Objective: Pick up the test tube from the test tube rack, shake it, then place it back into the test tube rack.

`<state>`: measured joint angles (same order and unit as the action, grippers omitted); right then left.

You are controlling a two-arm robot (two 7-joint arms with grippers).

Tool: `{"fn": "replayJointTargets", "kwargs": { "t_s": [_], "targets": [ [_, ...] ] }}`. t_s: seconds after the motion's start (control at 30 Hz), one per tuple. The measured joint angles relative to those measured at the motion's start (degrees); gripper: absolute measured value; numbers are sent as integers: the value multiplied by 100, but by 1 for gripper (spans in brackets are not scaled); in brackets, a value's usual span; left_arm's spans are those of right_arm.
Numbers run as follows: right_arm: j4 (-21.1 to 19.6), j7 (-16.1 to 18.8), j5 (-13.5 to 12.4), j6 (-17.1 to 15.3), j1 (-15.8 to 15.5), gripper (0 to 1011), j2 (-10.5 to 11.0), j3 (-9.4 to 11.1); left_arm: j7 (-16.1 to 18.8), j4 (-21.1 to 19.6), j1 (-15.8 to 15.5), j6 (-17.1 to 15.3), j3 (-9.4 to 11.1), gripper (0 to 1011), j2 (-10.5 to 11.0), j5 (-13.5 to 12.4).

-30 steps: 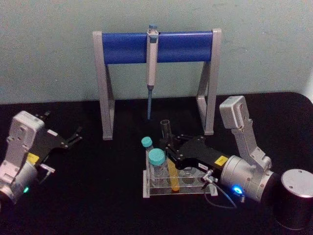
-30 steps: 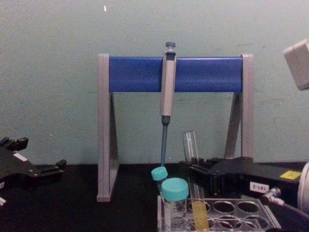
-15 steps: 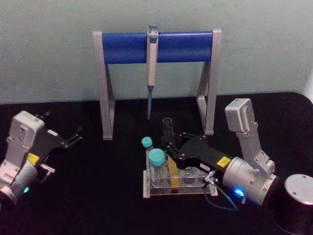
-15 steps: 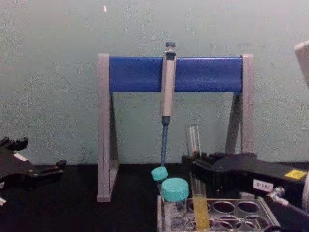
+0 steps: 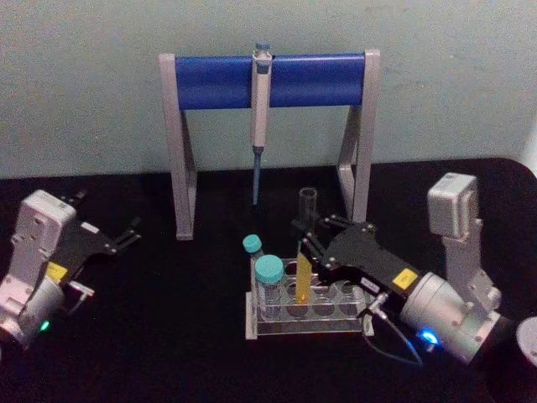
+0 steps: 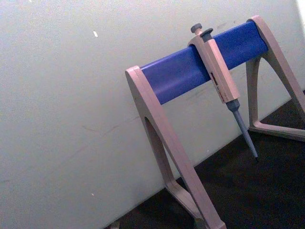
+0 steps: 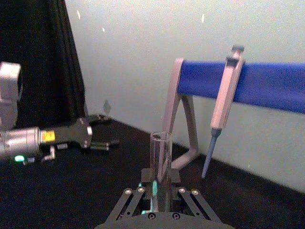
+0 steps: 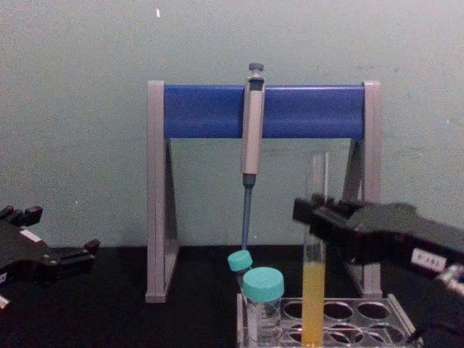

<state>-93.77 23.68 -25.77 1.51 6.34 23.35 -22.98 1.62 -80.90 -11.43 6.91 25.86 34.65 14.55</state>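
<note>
right gripper (image 5: 304,243) at lower right of the head view, black angular linkage body, yellow label, silver cylindrical wrist with blue light, thin black cable, grey boxy wrist camera (image 5: 451,207), left gripper (image 5: 109,222) at left edge, black fingers, silver-grey housing, yellow label, green light

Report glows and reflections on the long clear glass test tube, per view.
Head view: liquid in the long clear glass test tube glows orange beside the black right gripper. Right wrist view: teal-green glint low on the tube. Chest view: liquid evenly yellow.
</note>
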Motion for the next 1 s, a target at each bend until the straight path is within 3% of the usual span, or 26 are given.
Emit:
{"fn": "replayJointTargets", "kwargs": {
  "t_s": [0.3,0.5,0.83,1.0],
  "targets": [
    [-300,101,-158,189,-82,222,30,201,0,0,0,0,0,1001,0,0],
    [-360,73,-145,171,127,222,15,263,0,0,0,0,0,1001,0,0],
    [117,-175,101,-49,796,222,-210,287,0,0,0,0,0,1001,0,0],
    [312,-208,189,-114,974,222,-292,259,0,0,0,0,0,1001,0,0]
  ]
}}
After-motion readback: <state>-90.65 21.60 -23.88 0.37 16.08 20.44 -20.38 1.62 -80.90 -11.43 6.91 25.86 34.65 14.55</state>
